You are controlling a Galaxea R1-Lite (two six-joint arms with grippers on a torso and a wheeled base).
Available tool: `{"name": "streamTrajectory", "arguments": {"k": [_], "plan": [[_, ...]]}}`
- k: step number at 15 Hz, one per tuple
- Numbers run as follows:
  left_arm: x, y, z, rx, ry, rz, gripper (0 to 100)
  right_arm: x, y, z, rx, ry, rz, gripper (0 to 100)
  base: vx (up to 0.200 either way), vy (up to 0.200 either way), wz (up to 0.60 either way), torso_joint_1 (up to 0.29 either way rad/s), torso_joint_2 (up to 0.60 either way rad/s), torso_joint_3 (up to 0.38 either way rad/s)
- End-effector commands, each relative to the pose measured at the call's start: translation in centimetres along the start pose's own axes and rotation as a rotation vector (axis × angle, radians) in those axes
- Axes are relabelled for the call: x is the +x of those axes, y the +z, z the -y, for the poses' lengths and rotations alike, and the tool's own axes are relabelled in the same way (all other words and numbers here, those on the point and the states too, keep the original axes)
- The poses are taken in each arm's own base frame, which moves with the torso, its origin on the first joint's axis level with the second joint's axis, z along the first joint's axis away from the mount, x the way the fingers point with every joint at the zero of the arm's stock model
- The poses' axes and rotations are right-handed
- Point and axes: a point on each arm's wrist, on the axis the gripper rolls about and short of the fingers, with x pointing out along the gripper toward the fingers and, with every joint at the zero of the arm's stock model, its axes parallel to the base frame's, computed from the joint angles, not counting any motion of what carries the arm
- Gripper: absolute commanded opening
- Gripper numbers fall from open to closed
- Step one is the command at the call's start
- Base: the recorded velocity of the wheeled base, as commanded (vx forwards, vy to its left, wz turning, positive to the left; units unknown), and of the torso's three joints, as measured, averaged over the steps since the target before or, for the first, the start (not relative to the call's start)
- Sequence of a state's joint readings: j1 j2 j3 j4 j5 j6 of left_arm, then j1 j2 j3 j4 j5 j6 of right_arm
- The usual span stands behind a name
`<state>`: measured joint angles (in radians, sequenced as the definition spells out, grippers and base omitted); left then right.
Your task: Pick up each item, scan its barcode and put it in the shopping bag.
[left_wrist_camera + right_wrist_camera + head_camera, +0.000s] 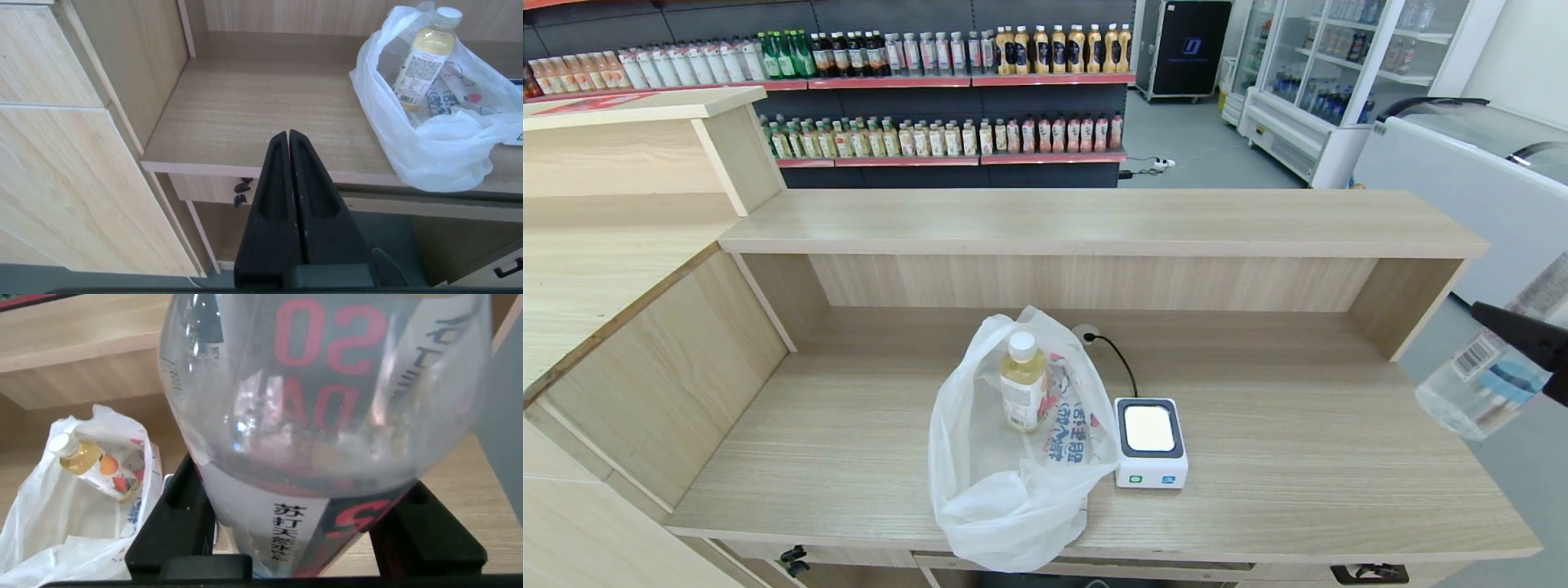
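Note:
A white plastic shopping bag [1013, 465] stands open on the wooden counter [1298, 457] with a yellow drink bottle [1023, 384] upright inside it. The bag [433, 122] and that bottle [425, 57] also show in the left wrist view, and the bag [73, 514] in the right wrist view. Right of the bag sits a white barcode scanner [1149, 441] with a lit window. My right gripper [1531, 347], off the counter's right end, is shut on a clear soda bottle [1482, 384] whose barcode faces the head camera; this bottle [327, 416] looms close in the right wrist view. My left gripper [289, 151] is shut and empty, in front of the counter's front left edge.
A raised wooden ledge [1094, 220] runs along the counter's back, with side walls at both ends. The scanner's black cable [1115, 355] leads to a hole at the back. Shelves of drinks [931, 90] and fridges [1323, 73] stand beyond.

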<state>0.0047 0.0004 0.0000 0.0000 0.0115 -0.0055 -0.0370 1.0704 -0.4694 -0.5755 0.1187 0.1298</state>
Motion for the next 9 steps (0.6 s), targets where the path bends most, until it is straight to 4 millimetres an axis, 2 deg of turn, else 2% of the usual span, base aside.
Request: {"name": "streamTrajectory", "arguments": {"k": [1,3,7,9], "plan": [[0.0,0.0,0.0,-0.002,0.001,0.000,0,0.2,0.4,-0.2,0.003,0.030,0.008,0,-0.200,0.000,0.00,0.002,0.00,0.002],[0.0,0.0,0.0,0.004,-0.001,0.000,0,0.4,0.3,-0.2,0.005,0.036,-0.002,0,-0.200,0.000,0.00,0.019,0.00,-0.002],[0.0,0.0,0.0,0.004,-0.001,0.000,0,0.5,0.2,-0.1,0.006,0.019,-0.008,0,0.000,0.000,0.00,0.000,0.00,0.000],[0.0,0.0,0.0,0.004,-0.001,0.000,0,1.4,0.7,0.1,0.003,0.006,-0.008,0,0.000,0.000,0.00,0.000,0.00,0.000]]}}
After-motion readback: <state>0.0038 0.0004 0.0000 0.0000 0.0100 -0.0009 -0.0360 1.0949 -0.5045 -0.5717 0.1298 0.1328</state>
